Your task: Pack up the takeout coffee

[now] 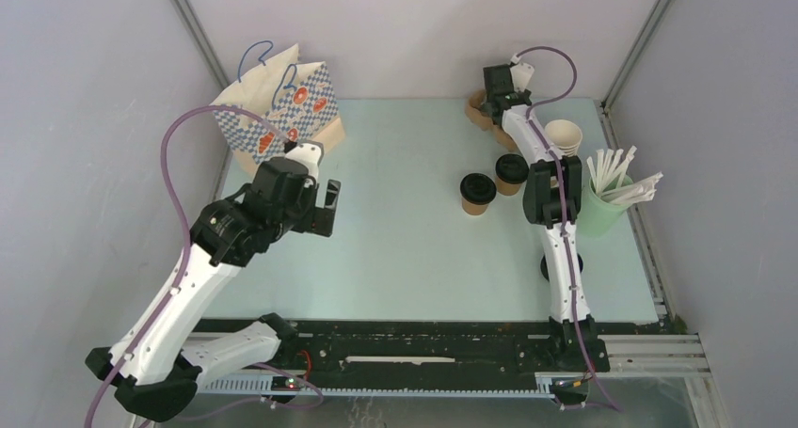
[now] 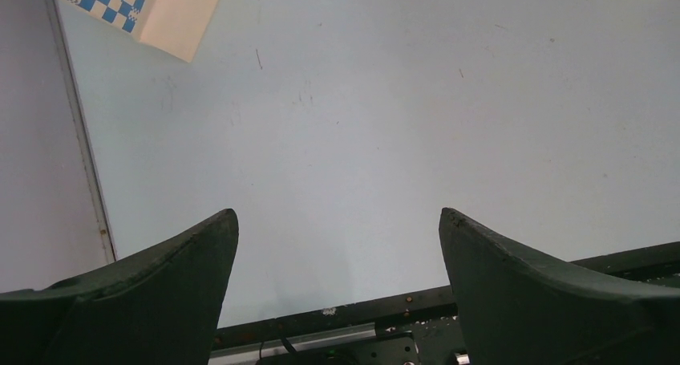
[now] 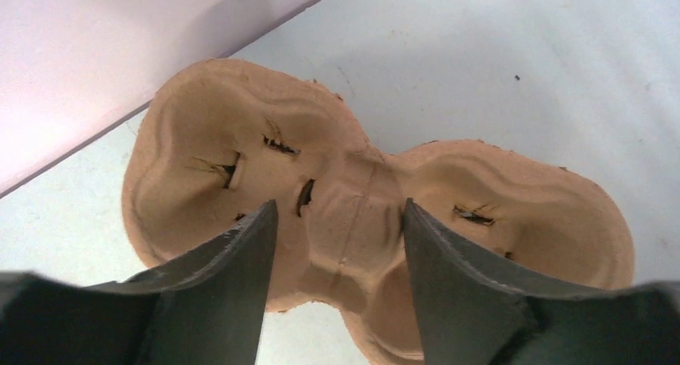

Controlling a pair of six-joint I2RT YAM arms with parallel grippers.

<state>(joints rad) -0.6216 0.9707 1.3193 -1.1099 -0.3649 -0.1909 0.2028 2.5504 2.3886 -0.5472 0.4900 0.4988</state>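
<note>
Two takeout coffee cups (image 1: 478,193) stand upright on the table (image 1: 395,259), right of centre, each capped with a black lid; the second cup (image 1: 511,172) sits just beside the first, toward the back right. Right jaws are at the far edge of the table, over a brown pulp cup carrier (image 3: 353,196) that lies flat near the rear wall, apart from both cups. These jaws stand apart, one finger on each side of the carrier's middle ridge, with a gap visible on the left side; contact on the other side cannot be told. Both carrier wells are empty. Left jaws are spread wide over bare table, holding nothing, near a blue-checked paper bag (image 1: 282,103) at the back left. A lidless cup (image 1: 565,136) and a green holder (image 1: 602,216) of white sticks stand at the right edge.
</note>
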